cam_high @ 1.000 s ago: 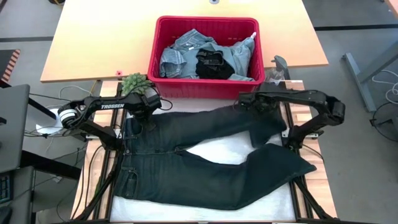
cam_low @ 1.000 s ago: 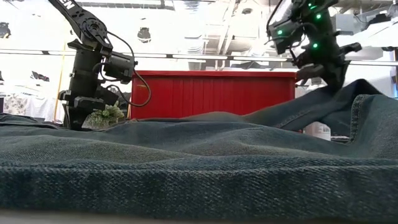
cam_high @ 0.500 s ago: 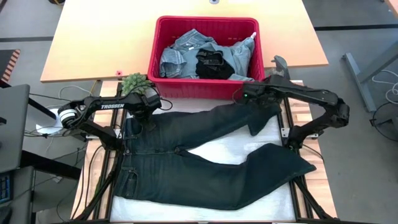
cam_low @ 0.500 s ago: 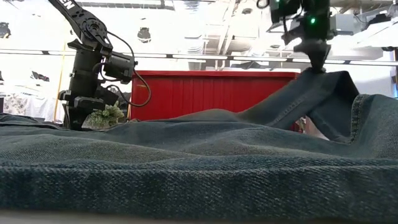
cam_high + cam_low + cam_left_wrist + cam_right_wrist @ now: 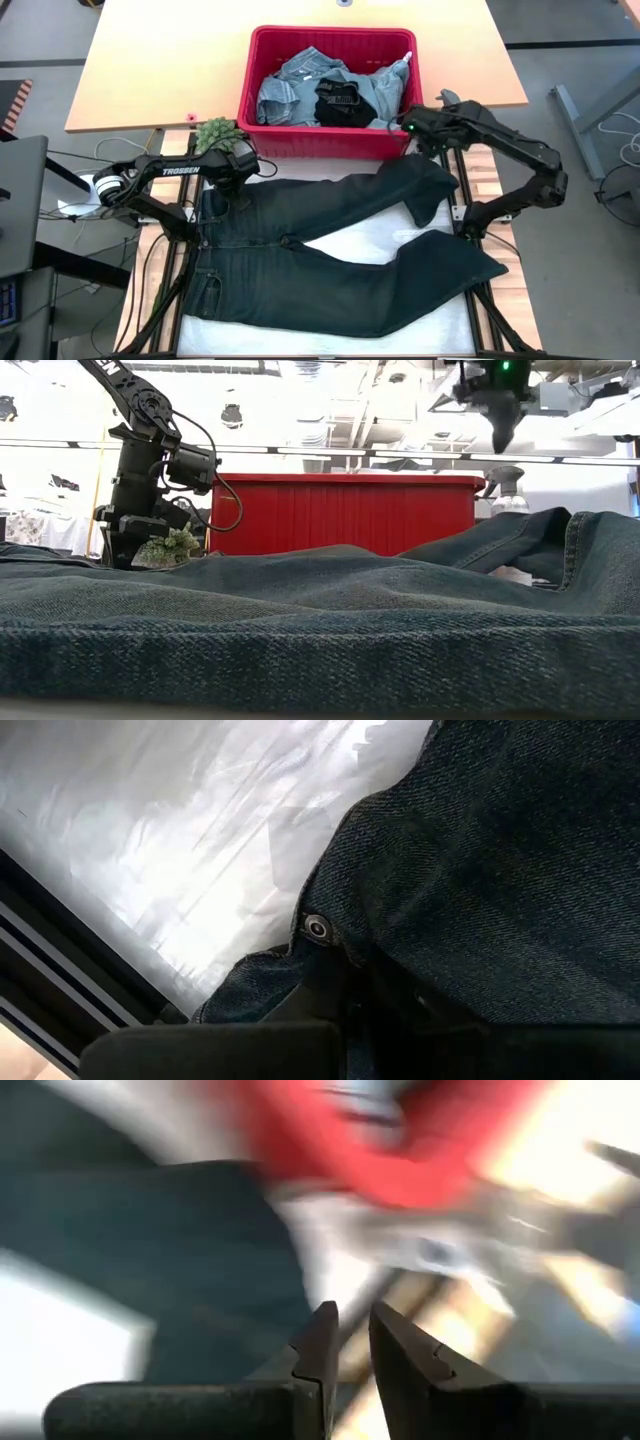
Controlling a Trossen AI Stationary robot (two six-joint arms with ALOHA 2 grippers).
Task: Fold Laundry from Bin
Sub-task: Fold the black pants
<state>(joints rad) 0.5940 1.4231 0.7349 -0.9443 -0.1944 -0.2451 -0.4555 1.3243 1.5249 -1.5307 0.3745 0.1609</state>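
A pair of dark blue denim jeans (image 5: 340, 255) lies spread flat across the white-covered work surface (image 5: 375, 245) in the lower middle of the high view, waistband toward the left and the two legs reaching right; the upper leg bends down at its end near the frame's right centre. Above it, in the upper middle, stands the large red rectangular plastic bin (image 5: 335, 140) with slotted walls, holding crumpled light blue denim pieces (image 5: 290, 85) and a black garment (image 5: 343, 103).

The left gripper (image 5: 243, 170) sits low at the jeans' waistband, left of centre, its jaws clamped on the denim; the left wrist view shows dark cloth and a metal rivet (image 5: 318, 927) right at the fingers. The right gripper (image 5: 412, 128) hangs in the air by the bin's lower right corner, above the upper leg's end, its fingers (image 5: 318, 1342) slightly parted with nothing between them.

A small green plant (image 5: 217, 133) stands just left of the bin.
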